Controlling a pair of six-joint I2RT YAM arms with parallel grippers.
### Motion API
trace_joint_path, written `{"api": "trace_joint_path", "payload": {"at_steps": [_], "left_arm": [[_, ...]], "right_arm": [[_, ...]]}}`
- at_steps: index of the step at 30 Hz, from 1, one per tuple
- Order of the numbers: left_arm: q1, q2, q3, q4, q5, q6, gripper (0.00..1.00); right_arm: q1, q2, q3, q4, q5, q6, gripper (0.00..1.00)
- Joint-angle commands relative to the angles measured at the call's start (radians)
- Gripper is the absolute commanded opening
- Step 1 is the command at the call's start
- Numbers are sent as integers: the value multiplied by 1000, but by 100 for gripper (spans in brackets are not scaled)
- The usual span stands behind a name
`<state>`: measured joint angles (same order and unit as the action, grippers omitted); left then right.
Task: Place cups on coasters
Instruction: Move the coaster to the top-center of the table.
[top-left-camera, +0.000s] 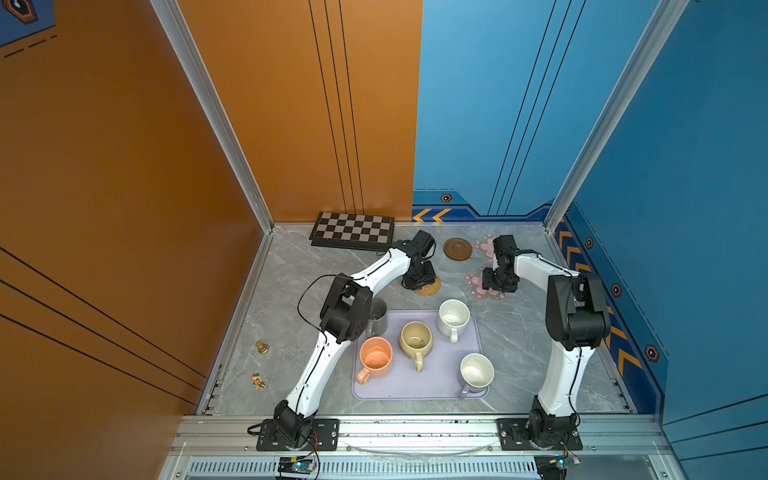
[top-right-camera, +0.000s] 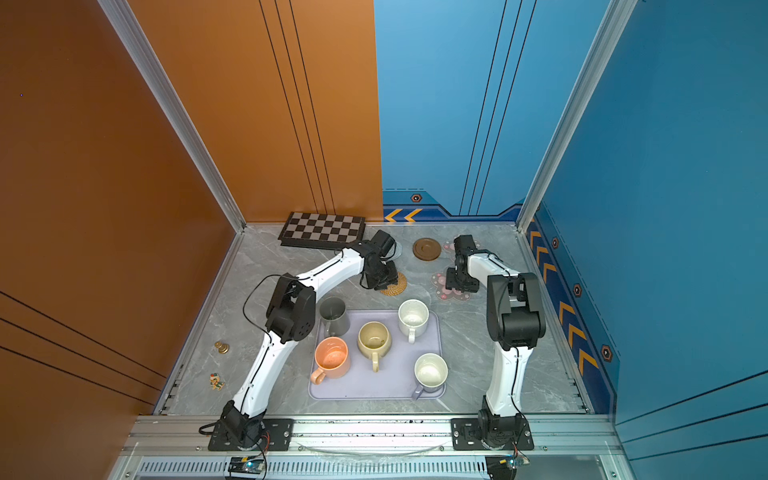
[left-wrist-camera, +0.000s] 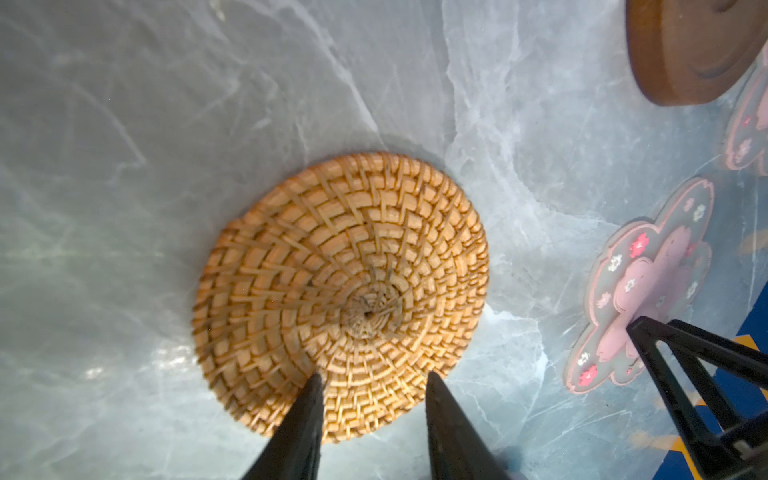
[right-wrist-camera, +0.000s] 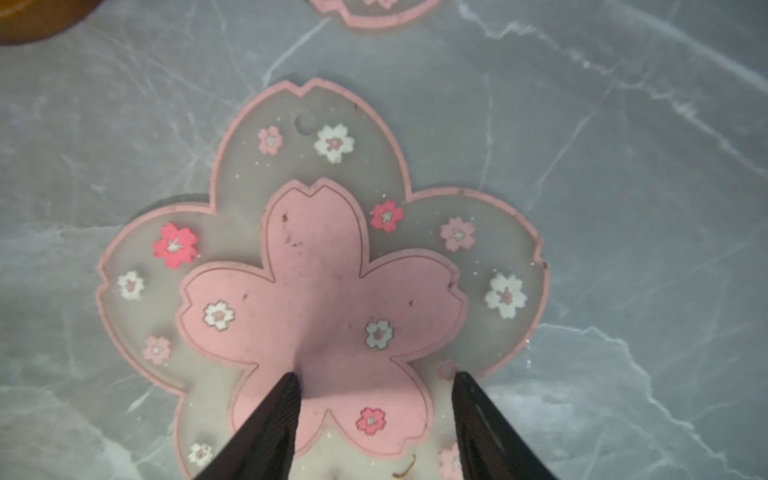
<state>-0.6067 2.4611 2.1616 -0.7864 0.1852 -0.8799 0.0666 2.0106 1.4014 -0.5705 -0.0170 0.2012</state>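
Five cups stand near the front: a grey one (top-left-camera: 377, 318) at the tray's left edge, with orange (top-left-camera: 376, 357), beige-yellow (top-left-camera: 415, 338), speckled white (top-left-camera: 454, 318) and lavender (top-left-camera: 476, 371) on the lavender tray (top-left-camera: 440, 386). Behind them lie a rattan coaster (left-wrist-camera: 340, 291), a brown wooden disc (top-left-camera: 457, 249) and two pink flower coasters (right-wrist-camera: 324, 282) (top-left-camera: 484, 243). My left gripper (left-wrist-camera: 374, 375) hovers open over the rattan coaster's edge, holding nothing. The right gripper (right-wrist-camera: 376, 374) hangs open over the nearer flower coaster, also holding nothing.
A chequered board (top-left-camera: 353, 230) lies at the back left against the wall. A small brass piece (top-left-camera: 262, 347) and a little figure (top-left-camera: 258, 381) sit near the left edge. Both arms reach over the table's back half, beyond the tray.
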Motion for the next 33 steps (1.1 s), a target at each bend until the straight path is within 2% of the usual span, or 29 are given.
{"api": "trace_joint_path", "payload": {"at_steps": [1,5,17,23,33], "left_arm": [[13,-19,-1,-53,-21,18,42],[16,-14,4,-53,-17,18,42],[36,14,38,-54,-13,15,43],[37,39,73,-54,-2,13,43],[33,30,43,-53,0,15,43]], "right_arm": [[-16,-28,71,-49,-89,-5,62],[-28,-20,150,-48,-114,-10,63],[-63,154,312,-60,-131,-29,64],[-62,192,335,-60,-136,-35,64],[-46,232,330,-68,-138,-38,64]]}}
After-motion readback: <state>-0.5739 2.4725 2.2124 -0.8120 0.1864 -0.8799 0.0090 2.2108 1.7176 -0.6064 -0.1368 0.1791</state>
